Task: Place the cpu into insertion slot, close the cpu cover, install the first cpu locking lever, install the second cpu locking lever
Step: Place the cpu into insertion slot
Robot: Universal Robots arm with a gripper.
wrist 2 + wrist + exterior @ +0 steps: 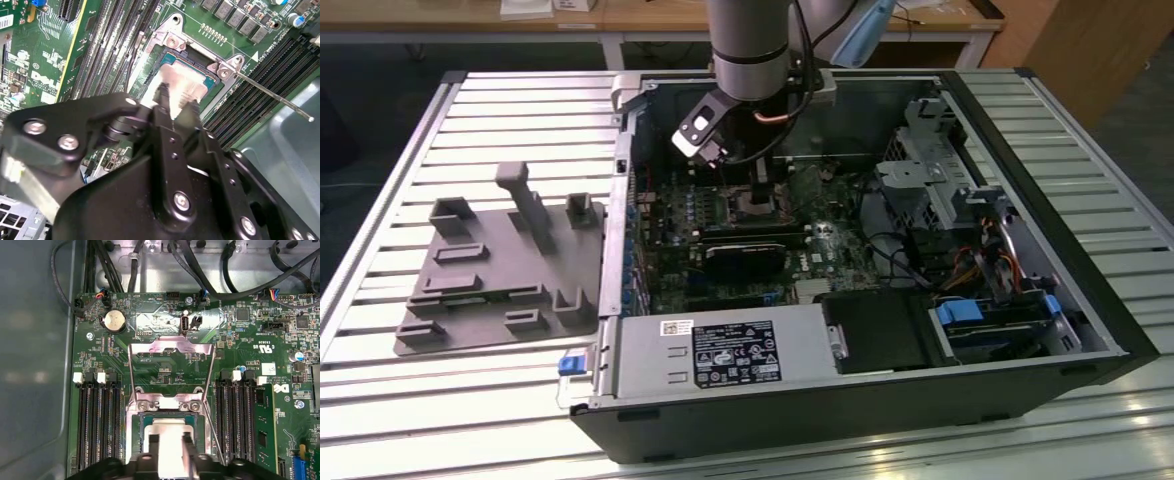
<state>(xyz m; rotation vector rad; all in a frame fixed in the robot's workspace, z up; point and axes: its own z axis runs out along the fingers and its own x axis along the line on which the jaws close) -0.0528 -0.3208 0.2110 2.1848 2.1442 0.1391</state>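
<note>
**Socket station: cpu in the slot, cover up, levers free**

Items counted: one gripper [170, 440], one cpu [170, 427], one insertion slot [142, 427], one cpu cover [172, 349], two locking levers.

In both wrist views the cpu lies inside the insertion slot, silver top facing up. The gripper hangs directly over the slot. Its two fingers [153, 442] are parted, and the cpu's top shows through the gap between them. Whether the tips touch the chip cannot be told.

The cpu cover is swung back from the slot on its hinge, with bare board visible through its opening.

In the second wrist view, one lever [272, 95] angles away from one side of the slot and the other lever [131, 62] stands off the opposite side. Neither is latched.

One bank of memory slots [97, 420] flanks the slot on each side.

In the exterior view, one grey fixture tray [494, 280] lies well apart from the slot, outside the computer case [854, 410].
</note>
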